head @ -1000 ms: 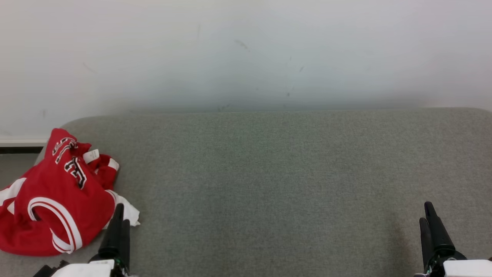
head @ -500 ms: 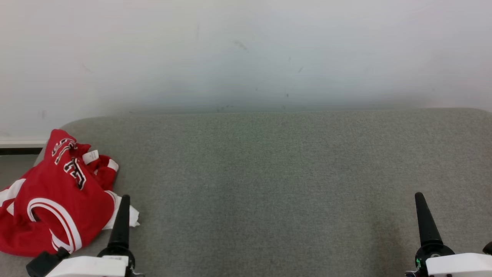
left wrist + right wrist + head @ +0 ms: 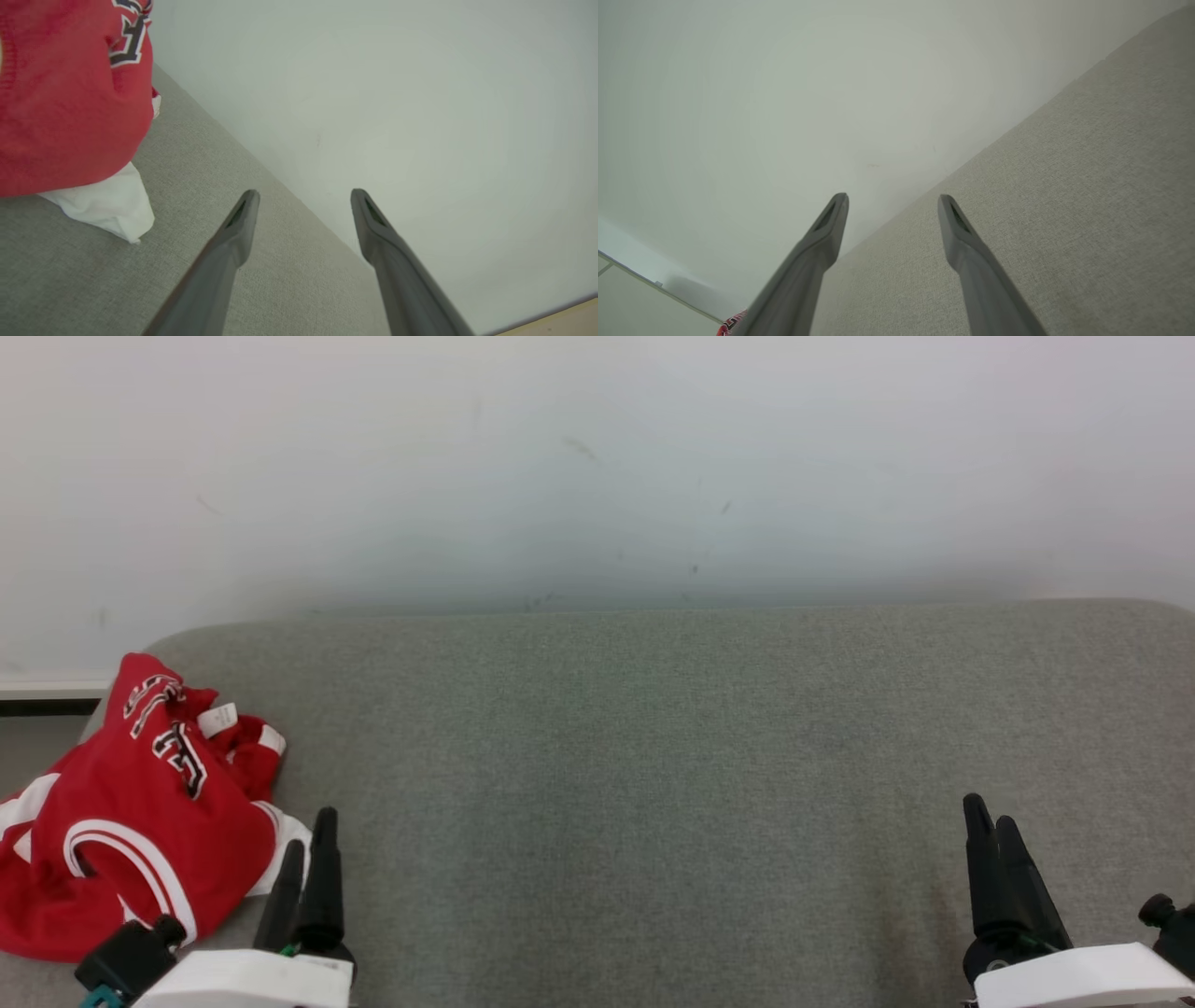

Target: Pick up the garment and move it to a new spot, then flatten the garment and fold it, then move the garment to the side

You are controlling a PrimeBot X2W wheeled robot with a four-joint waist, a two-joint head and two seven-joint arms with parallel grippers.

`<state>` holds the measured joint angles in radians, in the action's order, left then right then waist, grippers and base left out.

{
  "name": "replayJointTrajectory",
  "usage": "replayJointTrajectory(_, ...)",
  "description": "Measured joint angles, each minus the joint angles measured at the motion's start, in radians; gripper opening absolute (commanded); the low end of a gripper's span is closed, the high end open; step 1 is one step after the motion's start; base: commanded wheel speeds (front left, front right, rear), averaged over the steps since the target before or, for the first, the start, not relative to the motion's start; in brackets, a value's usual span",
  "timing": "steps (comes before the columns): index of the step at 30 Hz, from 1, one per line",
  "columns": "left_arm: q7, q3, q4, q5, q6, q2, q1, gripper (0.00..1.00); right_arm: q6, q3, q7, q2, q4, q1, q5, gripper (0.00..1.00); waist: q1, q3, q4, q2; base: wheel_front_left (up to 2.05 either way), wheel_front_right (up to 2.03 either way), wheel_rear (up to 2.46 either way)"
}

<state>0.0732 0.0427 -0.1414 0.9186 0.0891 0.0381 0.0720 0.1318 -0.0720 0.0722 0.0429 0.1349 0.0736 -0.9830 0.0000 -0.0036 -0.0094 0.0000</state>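
1. At the far left of the head view, low in the frame, the red jersey lies crumpled on the grey bench. It seems to lap over the bench's left edge. Black-and-white lettering and a white tag show at the top of the heap. A corner of white fabric sticks out at its lower right. Nothing grips it, so I judge that the first step, the pick-up, has not begun.

2. Just right of the heap, at the bottom left of the frame, the left hand points up the frame. Its wrist view shows the fingers spread wide with only bench and wall between them. It holds nothing. The white corner lies near the left finger, and I see no contact. The next move probably calls for this hand to turn left towards the heap, come down so its fingers straddle a raised fold of red cloth, and close.

3. Across the middle of the frame runs a broad grey stretch of bench. This looks like the natural new spot for laying the jersey flat.

4. At the lower right of the frame, the right hand also points up the frame. It is spread wide in its wrist view and holds and touches nothing. It is well apart from the jersey, so it would need a long reach left to help.
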Motion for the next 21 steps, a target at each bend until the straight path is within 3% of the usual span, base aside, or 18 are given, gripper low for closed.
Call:
replayJointTrajectory(7,0.018,-0.026,0.010,-0.150,-0.019,0.001,-0.008,1.00,0.000,-0.026,0.022,0.001,-0.010,0.000,0.144,1.00,0.0000,-0.006,-0.003,0.0000,0.00,0.00,0.00)
replayJointTrajectory(21,0.061,-0.043,0.009,-0.347,-0.037,0.002,-0.021,1.00,0.000,-0.013,0.062,0.001,-0.020,-0.005,0.382,1.00,0.0000,-0.013,-0.010,0.0000,0.00,0.00,0.00)
